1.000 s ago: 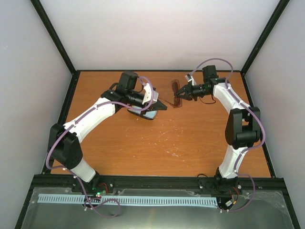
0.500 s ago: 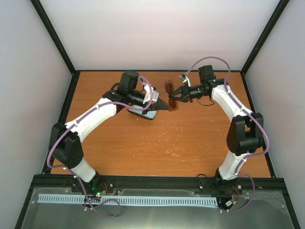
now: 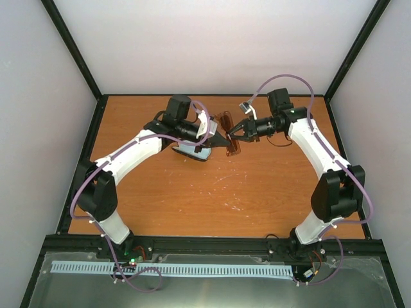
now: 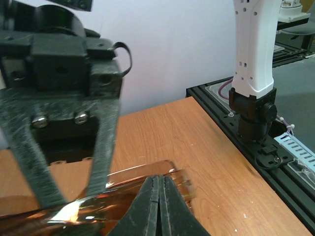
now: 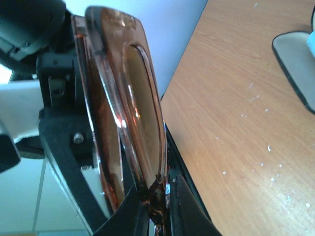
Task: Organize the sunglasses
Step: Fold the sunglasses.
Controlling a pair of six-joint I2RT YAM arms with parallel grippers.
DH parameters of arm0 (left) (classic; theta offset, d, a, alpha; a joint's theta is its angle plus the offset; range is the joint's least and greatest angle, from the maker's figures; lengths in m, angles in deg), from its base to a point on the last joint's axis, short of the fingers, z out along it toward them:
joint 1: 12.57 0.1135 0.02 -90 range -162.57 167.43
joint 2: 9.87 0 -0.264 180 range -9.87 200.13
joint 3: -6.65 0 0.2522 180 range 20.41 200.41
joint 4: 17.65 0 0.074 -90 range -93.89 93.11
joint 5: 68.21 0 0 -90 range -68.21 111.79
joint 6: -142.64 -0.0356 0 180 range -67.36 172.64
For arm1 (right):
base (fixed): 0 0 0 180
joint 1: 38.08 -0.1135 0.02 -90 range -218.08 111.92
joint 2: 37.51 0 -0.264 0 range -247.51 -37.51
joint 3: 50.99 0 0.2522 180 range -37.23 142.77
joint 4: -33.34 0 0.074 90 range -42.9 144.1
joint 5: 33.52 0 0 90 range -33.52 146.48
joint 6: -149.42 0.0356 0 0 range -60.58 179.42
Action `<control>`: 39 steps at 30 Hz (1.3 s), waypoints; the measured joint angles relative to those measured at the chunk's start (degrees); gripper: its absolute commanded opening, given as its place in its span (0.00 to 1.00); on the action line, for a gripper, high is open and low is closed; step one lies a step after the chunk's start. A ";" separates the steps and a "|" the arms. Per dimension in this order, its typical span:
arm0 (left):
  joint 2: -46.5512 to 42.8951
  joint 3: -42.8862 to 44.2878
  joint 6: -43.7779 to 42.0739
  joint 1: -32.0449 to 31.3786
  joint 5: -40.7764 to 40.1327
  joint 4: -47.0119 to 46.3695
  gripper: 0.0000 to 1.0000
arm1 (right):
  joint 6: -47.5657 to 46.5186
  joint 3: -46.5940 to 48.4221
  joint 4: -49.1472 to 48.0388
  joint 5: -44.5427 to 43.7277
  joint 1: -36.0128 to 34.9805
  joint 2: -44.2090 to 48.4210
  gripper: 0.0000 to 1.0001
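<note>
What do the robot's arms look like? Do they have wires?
The left arm and right arm are white with chunky black joints, and a purple cable loops along each. The left end effector and right end effector have black pointed fingers.

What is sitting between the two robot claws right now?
The sunglasses: the right gripper holds them, and the shut left gripper points at them from the other side. The top view shows it best.

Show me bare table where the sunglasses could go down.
Free: the table's wide near half, from the black glasses case to the front edge, and its back left corner. Crowded: back centre, where left gripper, right gripper and sunglasses bunch beside the case.
</note>
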 measured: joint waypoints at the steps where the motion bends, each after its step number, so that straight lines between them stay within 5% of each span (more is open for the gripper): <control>1: 0.28 0.42 0.00 0.00 0.00 0.00 0.03 | -0.11 -0.48 0.44 0.15 -0.09 0.83 0.03; 11: 2.80 3.98 -0.02 -0.09 0.92 0.00 0.05 | -1.29 -5.35 5.29 -0.61 -0.98 3.89 0.04; 18: 3.23 4.15 2.12 1.62 -2.56 -0.90 0.21 | -2.91 -4.22 9.46 -10.75 -1.31 3.74 0.03; 29: 4.42 9.49 10.01 17.84 -11.65 -0.55 0.16 | -7.15 8.92 14.34 -32.37 -2.89 -5.01 0.03; 39: 4.09 1.46 7.80 19.12 -15.82 5.51 0.12 | -10.23 25.38 16.24 -37.88 -9.25 -21.94 0.03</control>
